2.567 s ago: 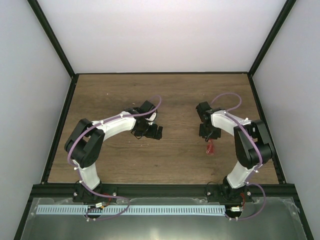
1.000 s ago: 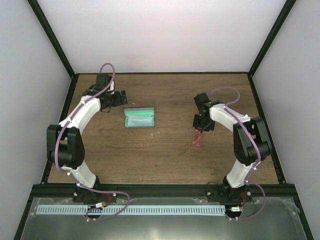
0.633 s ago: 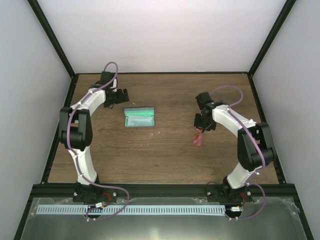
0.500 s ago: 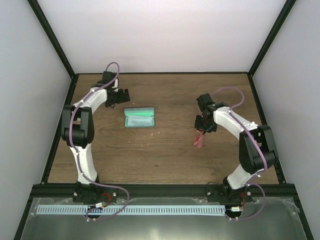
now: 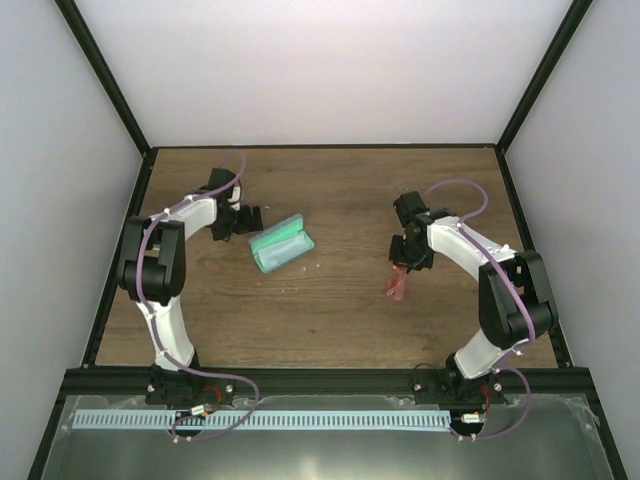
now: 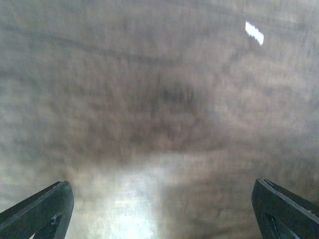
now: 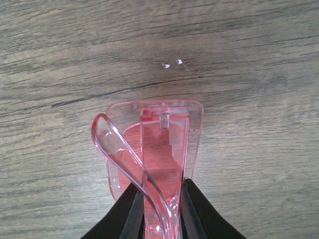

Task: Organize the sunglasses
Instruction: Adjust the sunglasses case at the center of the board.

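Note:
The sunglasses (image 7: 149,144) are translucent red and folded, gripped upright between the black fingers of my right gripper (image 7: 159,209) just above the wood. From above, the sunglasses (image 5: 398,285) hang below the right gripper (image 5: 406,262) at the table's centre right. A teal oblong case (image 5: 282,243) lies tilted at centre left. My left gripper (image 5: 250,218) sits right by the case's left end with its jaws wide open. Whether it touches the case I cannot tell. The left wrist view is blurred: only bare wood shows between the fingertips (image 6: 37,214), and the case is out of that view.
The brown wooden table (image 5: 340,320) is bounded by a black frame (image 5: 125,250) and pale walls on the left, back and right. Tiny white specks (image 7: 172,63) lie on the wood ahead of the sunglasses.
The left arm has come down from the back left corner to the case. The case has turned, its right end now farther back. The right gripper holds the sunglasses almost in place.

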Controlling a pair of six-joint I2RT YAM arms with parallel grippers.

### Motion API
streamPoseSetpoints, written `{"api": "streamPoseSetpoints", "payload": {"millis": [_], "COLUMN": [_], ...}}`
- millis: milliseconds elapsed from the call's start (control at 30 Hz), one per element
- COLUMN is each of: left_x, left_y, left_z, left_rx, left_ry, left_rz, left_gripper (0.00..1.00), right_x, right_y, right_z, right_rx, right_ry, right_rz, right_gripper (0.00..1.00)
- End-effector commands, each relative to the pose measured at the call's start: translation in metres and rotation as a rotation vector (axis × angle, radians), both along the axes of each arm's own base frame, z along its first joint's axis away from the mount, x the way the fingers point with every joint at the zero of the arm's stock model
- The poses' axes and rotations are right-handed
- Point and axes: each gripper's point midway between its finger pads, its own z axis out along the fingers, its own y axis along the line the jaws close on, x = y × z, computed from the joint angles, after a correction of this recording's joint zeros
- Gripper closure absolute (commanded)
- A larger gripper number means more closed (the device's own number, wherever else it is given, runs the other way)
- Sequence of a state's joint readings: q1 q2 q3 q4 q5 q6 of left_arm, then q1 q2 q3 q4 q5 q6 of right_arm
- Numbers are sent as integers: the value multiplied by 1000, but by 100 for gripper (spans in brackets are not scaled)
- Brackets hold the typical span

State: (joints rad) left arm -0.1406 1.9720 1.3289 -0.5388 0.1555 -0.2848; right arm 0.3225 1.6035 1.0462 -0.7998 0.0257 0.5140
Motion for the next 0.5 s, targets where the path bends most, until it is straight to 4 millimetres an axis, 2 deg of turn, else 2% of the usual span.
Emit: {"api": "streamPoseSetpoints", "payload": {"millis": [0, 300, 467], "left_x": [-24, -49, -59], "left_y": [-12, -29, -40], "left_z": [2, 19, 17], "left_rx": [-6, -38, -65], "left_ry": [-2, -15, -1], "left_rz": [-43, -86, -122], "left_gripper": [0, 0, 0], "right_x": [8, 11, 15], "right_y": [8, 24, 51], "right_z": [7, 4, 3], "right_rx": [37, 60, 86], "right_ry": [-29, -22, -14], "right_rz": [2, 19, 45], "right_gripper": [95, 94, 94]}}
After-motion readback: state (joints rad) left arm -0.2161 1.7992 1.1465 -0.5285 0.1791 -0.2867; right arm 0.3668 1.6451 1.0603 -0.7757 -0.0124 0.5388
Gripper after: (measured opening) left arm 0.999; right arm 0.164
